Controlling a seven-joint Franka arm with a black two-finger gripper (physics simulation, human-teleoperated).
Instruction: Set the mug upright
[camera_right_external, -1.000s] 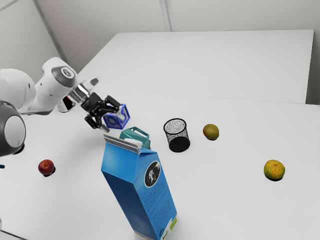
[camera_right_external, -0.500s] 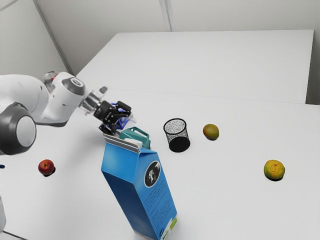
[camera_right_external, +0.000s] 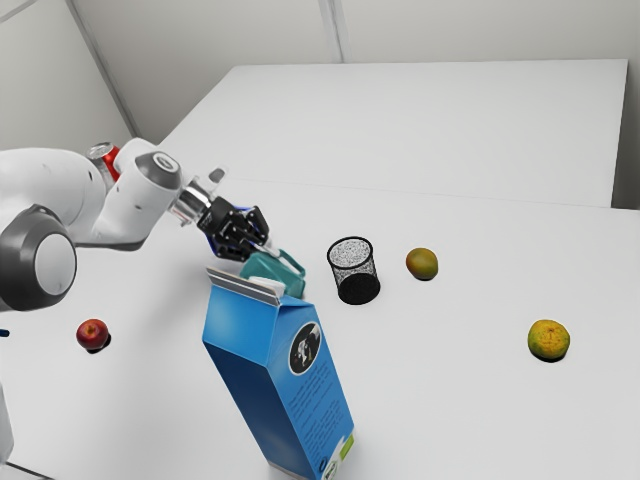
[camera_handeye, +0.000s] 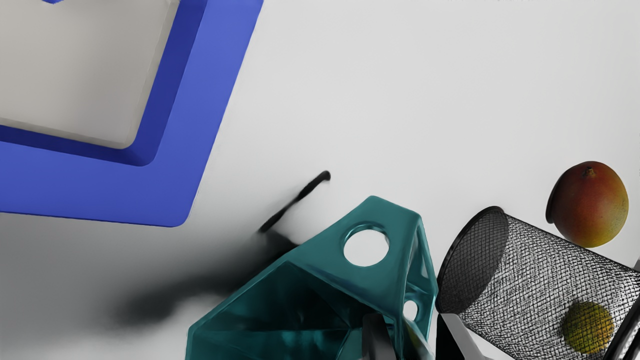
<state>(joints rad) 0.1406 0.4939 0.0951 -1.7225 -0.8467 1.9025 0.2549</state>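
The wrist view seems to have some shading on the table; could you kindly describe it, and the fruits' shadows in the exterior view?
Wrist view: a soft-edged dark shadow spreads over the table beside the teal mug. Exterior view: small, dark shadows hug the undersides of the apple, mango and orange.

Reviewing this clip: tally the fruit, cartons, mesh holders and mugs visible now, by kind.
Fruit: 3 (red apple, mango, yellow-green citrus)
Blue carton: 1
Mesh holder: 1
Teal mug: 1
Total: 6
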